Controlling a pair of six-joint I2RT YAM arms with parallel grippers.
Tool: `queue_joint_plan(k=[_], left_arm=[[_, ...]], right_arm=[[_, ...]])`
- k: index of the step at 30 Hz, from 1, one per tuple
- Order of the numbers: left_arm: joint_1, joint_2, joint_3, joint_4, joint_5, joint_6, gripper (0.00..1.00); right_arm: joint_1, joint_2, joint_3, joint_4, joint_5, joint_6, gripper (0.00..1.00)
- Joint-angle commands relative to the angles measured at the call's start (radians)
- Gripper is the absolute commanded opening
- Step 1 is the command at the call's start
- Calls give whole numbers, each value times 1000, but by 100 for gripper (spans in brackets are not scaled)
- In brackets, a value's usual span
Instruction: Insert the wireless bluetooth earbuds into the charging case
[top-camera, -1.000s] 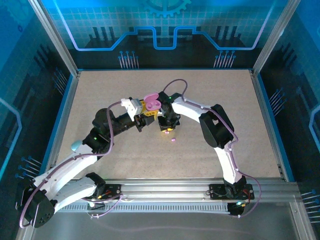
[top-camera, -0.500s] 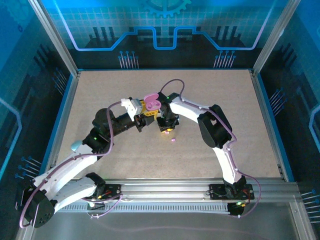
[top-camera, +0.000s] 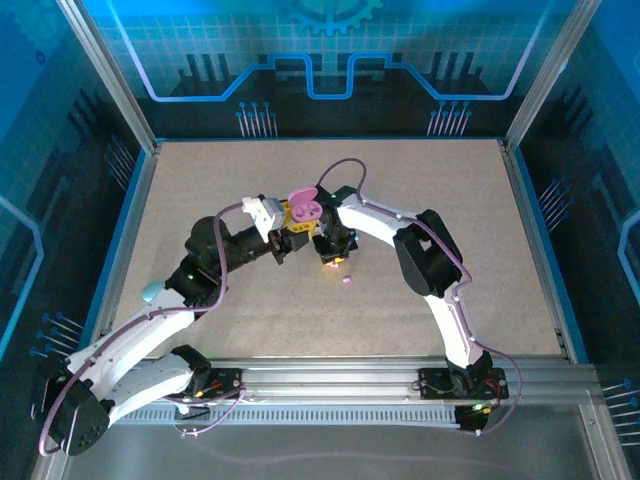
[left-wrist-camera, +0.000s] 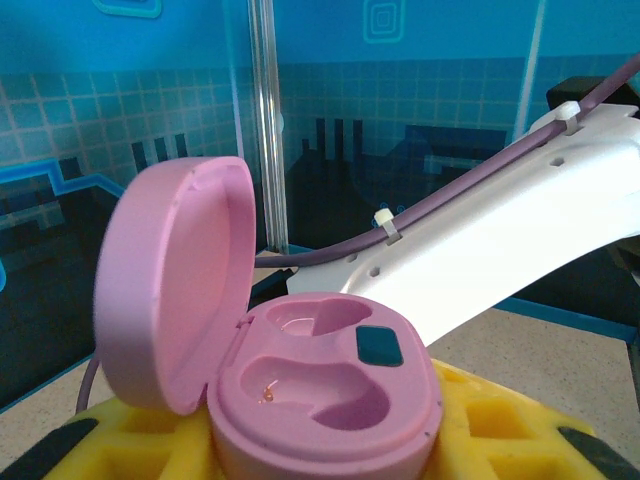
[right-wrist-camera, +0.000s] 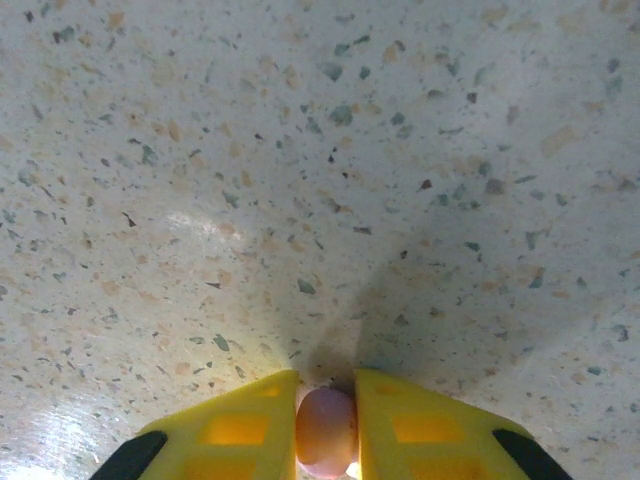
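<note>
Where the speckled table (top-camera: 440, 200) lies bare, its far half and both flanks give open room out to the blue rim (top-camera: 533, 245) and the glazed walls (top-camera: 330, 50). Both arms meet near centre. The left gripper (top-camera: 294, 218) clamps the open pink charging case (left-wrist-camera: 320, 400); the right gripper (top-camera: 333, 260) is pinched closed on one pinkish earbud (right-wrist-camera: 326, 428); a second earbud (top-camera: 346, 281) lies loose on the table just beside it

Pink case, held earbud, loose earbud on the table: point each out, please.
Pink case (left-wrist-camera: 320, 390), left wrist view, base's earbud well.
Held earbud (right-wrist-camera: 326, 430), right wrist view, its rounded front.
Loose earbud (top-camera: 346, 281), top view, its middle.
</note>
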Motion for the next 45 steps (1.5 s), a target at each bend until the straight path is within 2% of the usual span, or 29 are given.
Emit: queue_joint_plan(k=[1,4,7,10,13,19,22,26,30,35,45], left_arm=[[-5,-11,3,-2,-12,24,33],[-5,-10,2,-1,-16,24,33],[-5,-10,3,-3,-22,24,33],[-6,-3,3,-1,-25,26,33],[-3,10,2,6,-22,21,34],[-4,35,7,12,-19,30,34],[-3,55,11,11,-5,35,34],[-2,81,15,12,2,44,34],[-2,103,22,1,6,69,34],[-1,136,31,-33,31,101,34],[-7,213,51,0,118,111,34]], right_arm=[[13,0,9,-24,-8,-12,20],[-11,-73,-19,-3,-45,-16,19],[-66,-202,-122,96,-177,-15,19],[-148,-358,-250,218,-364,7,19],[-254,-482,-376,353,-630,60,19],[-404,-616,-494,469,-1053,92,19],[-444,-649,-534,540,-1222,145,18],[-453,-685,-533,533,-1323,136,18],[-455,-715,-531,506,-1351,133,18],[-456,-748,-524,503,-1335,167,18],[-455,-788,-500,514,-1272,253,19]])
